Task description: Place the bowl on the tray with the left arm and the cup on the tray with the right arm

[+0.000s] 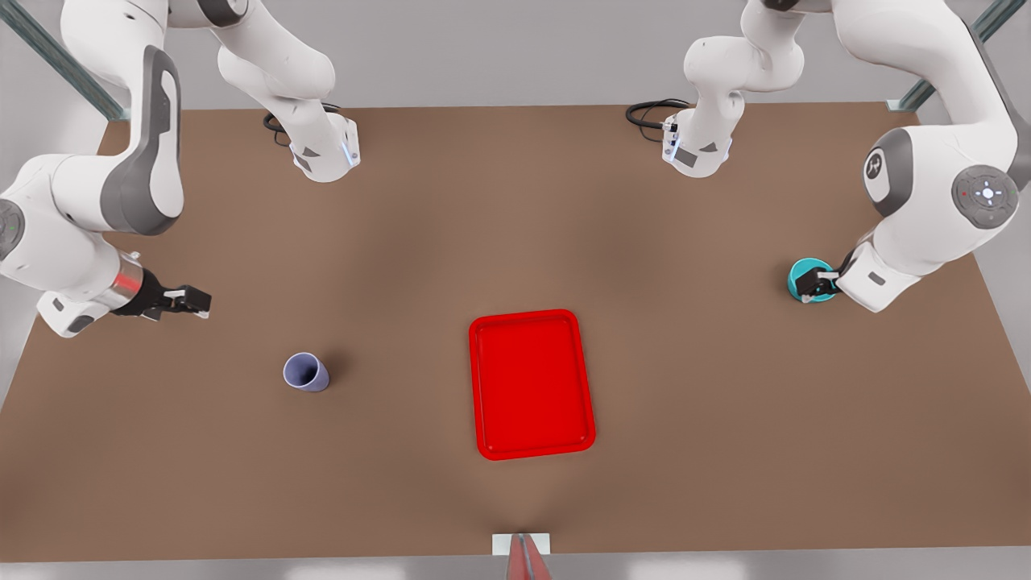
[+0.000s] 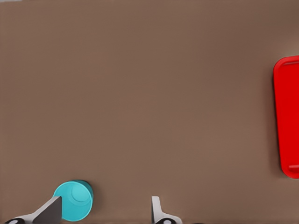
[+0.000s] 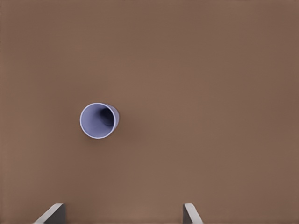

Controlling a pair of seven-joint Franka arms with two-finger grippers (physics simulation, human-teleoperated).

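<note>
The teal bowl [image 1: 805,275] stands on the brown table at the front view's right. My left gripper [image 1: 819,284] hangs over its edge, open. In the left wrist view the bowl [image 2: 74,201] lies just inside one finger [image 2: 52,208], off centre of the left gripper [image 2: 105,209]. The lavender cup [image 1: 306,372] stands upright at the front view's left. My right gripper [image 1: 192,303] is open, up and to the left of it, apart from it. The right wrist view has the cup [image 3: 98,121] ahead of the right gripper [image 3: 122,211]. Between bowl and cup lies the red tray [image 1: 532,384], also in the left wrist view [image 2: 287,116], with nothing on it.
Both arm bases stand at the table's back, each with a black cable coil [image 1: 648,113] beside it. A small white and red marker [image 1: 522,549] sits at the front edge. Bare table surrounds the tray on all sides.
</note>
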